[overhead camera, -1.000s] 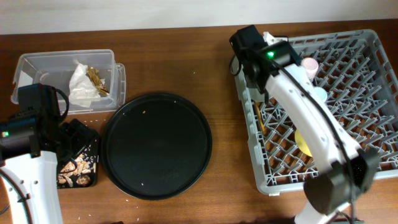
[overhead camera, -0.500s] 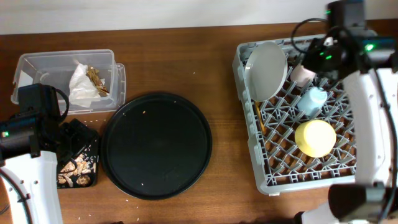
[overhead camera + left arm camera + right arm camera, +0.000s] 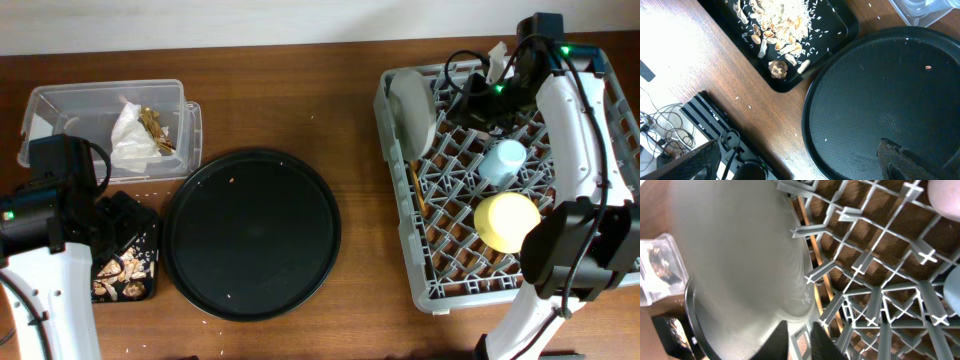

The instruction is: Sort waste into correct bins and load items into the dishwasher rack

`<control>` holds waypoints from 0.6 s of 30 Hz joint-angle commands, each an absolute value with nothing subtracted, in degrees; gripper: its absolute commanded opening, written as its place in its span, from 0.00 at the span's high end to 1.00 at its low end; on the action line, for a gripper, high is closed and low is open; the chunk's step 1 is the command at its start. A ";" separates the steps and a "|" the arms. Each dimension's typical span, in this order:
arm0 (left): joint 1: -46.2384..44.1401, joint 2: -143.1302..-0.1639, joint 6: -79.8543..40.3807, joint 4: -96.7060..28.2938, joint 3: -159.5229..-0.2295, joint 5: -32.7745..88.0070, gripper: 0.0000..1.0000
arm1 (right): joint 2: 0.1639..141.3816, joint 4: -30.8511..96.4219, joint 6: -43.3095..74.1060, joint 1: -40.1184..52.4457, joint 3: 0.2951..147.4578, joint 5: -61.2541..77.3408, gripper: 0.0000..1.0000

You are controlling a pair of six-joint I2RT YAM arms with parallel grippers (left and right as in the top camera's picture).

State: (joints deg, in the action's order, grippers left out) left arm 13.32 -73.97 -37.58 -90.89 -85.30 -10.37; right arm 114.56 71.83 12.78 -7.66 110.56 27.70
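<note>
R hand [image 3: 801, 330] is just off plate [image 3: 740, 255] rim, upright at rack's [image 3: 450, 285] back-left corner; L hand [image 3: 800, 157] is hanging wide open.

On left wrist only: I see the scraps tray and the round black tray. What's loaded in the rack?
Observer: Overhead shows the plate standing on edge in the far left corner of the rack.
Operator: Cups, bowl?
Observer: The light-blue cup and the yellow bowl sit in the rack, right of the plate.
Operator: Right claw?
Observer: Right wrist view shows the right claw just off the plate's rim, fingers close together with nothing between them.
</note>
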 commanded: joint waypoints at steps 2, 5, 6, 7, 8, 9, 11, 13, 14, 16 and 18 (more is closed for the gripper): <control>13.67 -73.69 -37.74 -90.96 -85.86 -10.79 0.01 | 108.07 73.14 7.29 -7.35 110.83 32.80 0.77; 13.67 -73.69 -37.74 -90.96 -85.86 -10.79 0.01 | 103.61 76.18 6.07 -7.25 110.83 32.77 0.75; 13.67 -73.69 -37.74 -90.96 -85.86 -10.79 0.01 | 101.32 78.76 4.29 -7.03 110.83 32.51 0.73; 13.67 -73.69 -37.74 -90.96 -85.86 -10.79 0.01 | 99.57 81.19 3.03 -6.92 110.80 32.32 0.73; 13.67 -73.69 -37.74 -90.96 -85.86 -10.79 0.01 | 98.50 82.72 2.24 -6.74 110.80 32.05 0.73; 13.67 -73.69 -37.74 -90.96 -85.86 -10.79 0.01 | 96.77 85.43 1.15 -6.39 110.80 31.68 0.73; 13.67 -73.69 -37.74 -90.96 -85.86 -10.79 0.01 | 94.15 89.82 0.19 -5.39 110.78 29.15 0.75; 13.67 -73.69 -37.74 -90.98 -85.86 -10.79 0.01 | 91.09 93.38 0.21 -3.25 110.50 25.26 0.75; 13.67 -73.69 -37.74 -90.98 -85.86 -10.79 0.01 | 88.95 94.48 0.21 -1.50 110.00 23.73 0.75; 13.67 -73.69 -37.74 -90.96 -85.86 -10.79 0.01 | 85.89 95.66 0.23 1.21 109.27 22.24 0.75; 13.67 -73.69 -37.74 -90.96 -85.86 -10.79 0.01 | 81.91 96.79 0.25 4.69 107.87 21.54 0.74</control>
